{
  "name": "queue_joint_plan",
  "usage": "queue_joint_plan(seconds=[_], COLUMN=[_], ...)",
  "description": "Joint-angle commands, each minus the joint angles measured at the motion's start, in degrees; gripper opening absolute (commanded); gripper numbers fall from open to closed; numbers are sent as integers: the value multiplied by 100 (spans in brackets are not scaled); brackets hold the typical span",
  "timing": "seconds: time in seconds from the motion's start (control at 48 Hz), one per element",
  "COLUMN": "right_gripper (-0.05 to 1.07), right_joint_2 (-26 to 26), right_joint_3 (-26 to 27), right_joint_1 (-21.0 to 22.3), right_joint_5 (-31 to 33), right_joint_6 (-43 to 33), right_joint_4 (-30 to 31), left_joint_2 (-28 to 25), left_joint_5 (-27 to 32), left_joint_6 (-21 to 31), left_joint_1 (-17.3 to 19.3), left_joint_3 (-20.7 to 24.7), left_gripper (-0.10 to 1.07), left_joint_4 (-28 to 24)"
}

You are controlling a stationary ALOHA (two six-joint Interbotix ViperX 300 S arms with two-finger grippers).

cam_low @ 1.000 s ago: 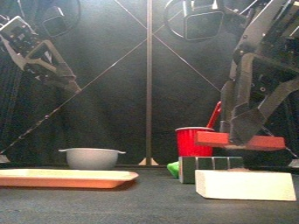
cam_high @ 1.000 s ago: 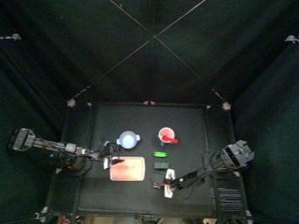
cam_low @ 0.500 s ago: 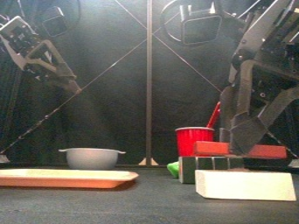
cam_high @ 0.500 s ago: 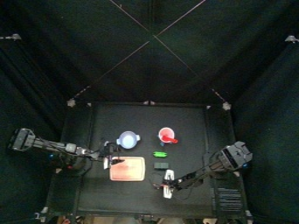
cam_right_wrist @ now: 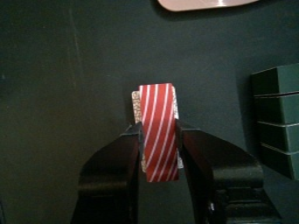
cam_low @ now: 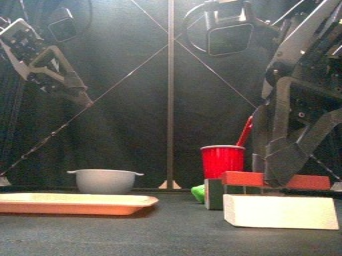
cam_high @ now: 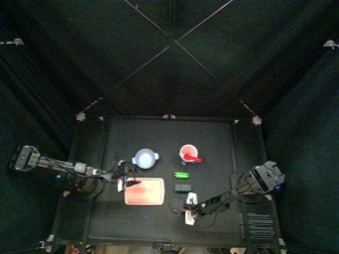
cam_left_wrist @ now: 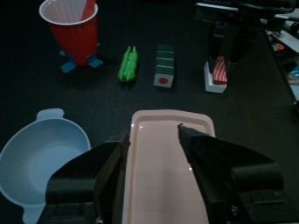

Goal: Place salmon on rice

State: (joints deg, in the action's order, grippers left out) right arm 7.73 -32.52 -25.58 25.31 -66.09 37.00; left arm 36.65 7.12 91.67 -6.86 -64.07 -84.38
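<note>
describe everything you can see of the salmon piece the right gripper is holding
The salmon piece is a flat red slab with thin white diagonal stripes, toy-like. The right gripper is shut on its sides. In the front view it lies level, resting on or just above the white rice block, beside the dark block.

You see small matte black table (cam_high: 212,134) mid-frame in top view, black curtains (cam_high: 54,60) closing the back, left and right sides. Thin pale crossed cords (cam_high: 173,40) meet upper centre. Front view: soft light glow upper left on curtain.
</note>
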Motion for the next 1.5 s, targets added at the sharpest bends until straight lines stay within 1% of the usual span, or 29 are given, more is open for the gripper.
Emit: queue_joint_plan(seconds=[0.0, 1.354, 1.479], right_gripper=[63, 64, 66], right_joint_2=[-105, -105, -105], right_joint_3=[114, 114, 105], right_joint_1=[18, 35, 35], right_joint_5=[-26, 26, 26], right_joint_6=[0, 0, 0], right_joint_4=[0, -35, -35], left_joint_2=[0, 0, -9], left_joint_5=[9, 9, 9], left_joint_6=[0, 0, 0], left_joint_1=[9, 0, 0], left_joint_3=[70, 70, 70], left_gripper=[86, 86, 86], left_joint_4=[-9, -9, -9])
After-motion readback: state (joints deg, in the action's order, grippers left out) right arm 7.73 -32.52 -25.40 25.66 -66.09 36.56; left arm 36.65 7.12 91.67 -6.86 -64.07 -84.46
